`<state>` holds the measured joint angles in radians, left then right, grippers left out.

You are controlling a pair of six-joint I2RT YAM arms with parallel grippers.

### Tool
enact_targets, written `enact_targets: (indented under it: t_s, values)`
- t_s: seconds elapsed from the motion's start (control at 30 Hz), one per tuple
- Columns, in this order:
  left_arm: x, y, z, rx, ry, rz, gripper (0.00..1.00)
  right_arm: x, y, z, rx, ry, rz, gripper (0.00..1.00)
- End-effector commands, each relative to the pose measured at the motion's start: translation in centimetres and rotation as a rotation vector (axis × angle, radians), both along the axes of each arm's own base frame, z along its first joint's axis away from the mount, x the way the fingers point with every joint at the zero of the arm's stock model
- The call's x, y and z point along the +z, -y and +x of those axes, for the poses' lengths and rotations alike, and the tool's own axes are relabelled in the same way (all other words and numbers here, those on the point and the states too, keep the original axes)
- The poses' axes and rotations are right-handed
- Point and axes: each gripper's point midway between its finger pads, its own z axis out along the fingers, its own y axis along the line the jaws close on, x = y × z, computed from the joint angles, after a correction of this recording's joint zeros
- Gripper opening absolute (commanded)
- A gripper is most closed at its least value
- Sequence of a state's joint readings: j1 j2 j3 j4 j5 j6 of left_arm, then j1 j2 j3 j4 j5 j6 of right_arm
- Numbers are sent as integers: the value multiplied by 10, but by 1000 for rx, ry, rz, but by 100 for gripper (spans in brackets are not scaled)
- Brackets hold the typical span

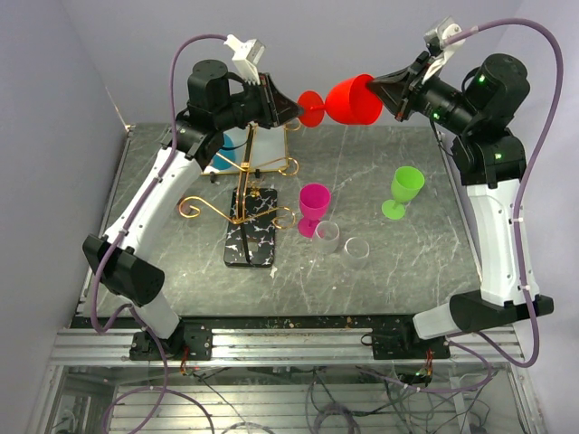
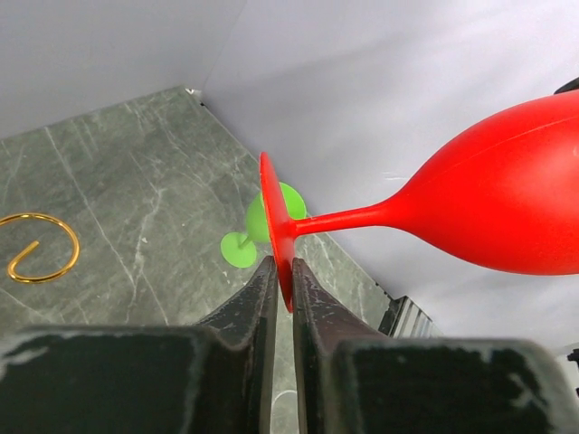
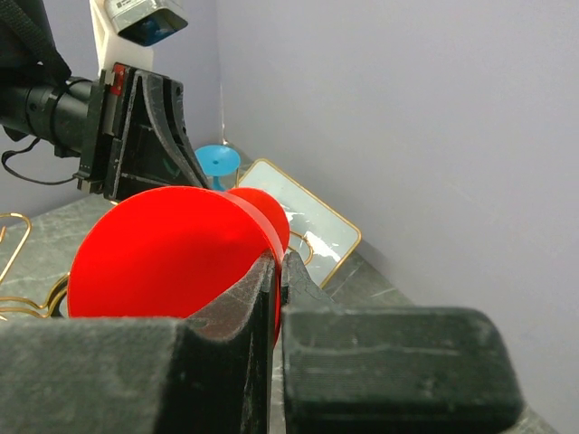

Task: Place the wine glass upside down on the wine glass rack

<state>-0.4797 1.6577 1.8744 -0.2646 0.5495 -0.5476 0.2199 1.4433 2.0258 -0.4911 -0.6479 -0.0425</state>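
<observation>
Red wine glass hangs sideways in mid-air, left jaws pinching its foot, right jaws pinching its rim.

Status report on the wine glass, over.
Left pincer shut on red wine glass foot; right pincer on its rim. Glass horizontal, midair, off rack. Pink glass beside rack.

Pink glass and clear cups crowd the rack on its right.
</observation>
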Motion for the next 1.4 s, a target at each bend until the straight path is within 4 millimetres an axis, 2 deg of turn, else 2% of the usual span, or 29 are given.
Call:
enact_targets:
  t_s: [0.0, 0.1, 0.2, 0.47, 0.67, 0.83, 0.97, 1.1, 1.37]
  values:
    - [8, 11, -10, -79, 13, -44, 15, 8, -2, -8, 19, 27, 15, 0]
    - [13, 12, -12, -91, 30, -59, 8, 6, -2, -9, 19, 22, 13, 0]
    - [15, 11, -13, -93, 35, -73, 7, 2, 0, -8, 8, 22, 6, 1]
    - [28, -18, -3, -21, 23, -105, 7, -9, 9, -8, -42, 24, -34, 42]
    - [36, -48, 9, 87, 65, -76, 7, -10, 19, -8, -100, 35, -56, 64]
    - [40, -85, 26, 304, 212, 98, 7, -12, 39, -6, -210, 45, -87, 69]
    - [44, -110, 34, 442, 358, 288, 7, -20, 66, 2, -351, 36, -121, 70]
    - [47, -110, 32, 510, 478, 454, 7, -39, 96, 14, -491, -4, -134, 70]
    - [38, -100, 32, 561, 647, 750, 7, -95, 147, 27, -632, -151, -111, 70]
